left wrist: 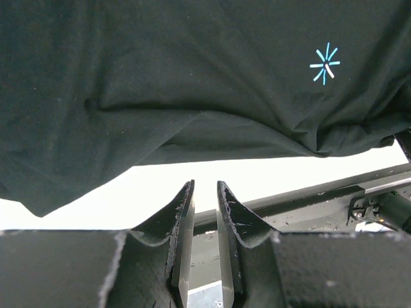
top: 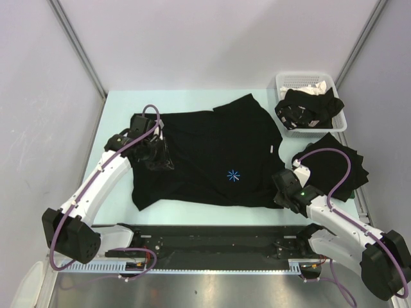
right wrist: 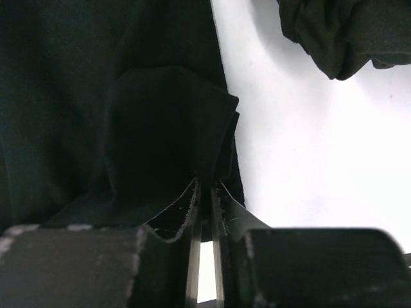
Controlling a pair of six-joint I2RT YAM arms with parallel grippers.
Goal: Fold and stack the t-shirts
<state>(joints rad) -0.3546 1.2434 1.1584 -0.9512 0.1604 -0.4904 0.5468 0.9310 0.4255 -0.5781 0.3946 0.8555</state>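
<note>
A black t-shirt with a light-blue starburst mark lies spread flat in the middle of the table. My left gripper hangs over its left part. In the left wrist view its jaws stand a narrow gap apart with nothing between them, and the shirt lies beyond. My right gripper is at the shirt's near right edge. In the right wrist view it is shut on a raised fold of the black cloth.
A pile of folded black t-shirts lies at the right edge of the table. Behind it stands a white slotted basket holding crumpled black and light cloth. A black rail runs along the near edge.
</note>
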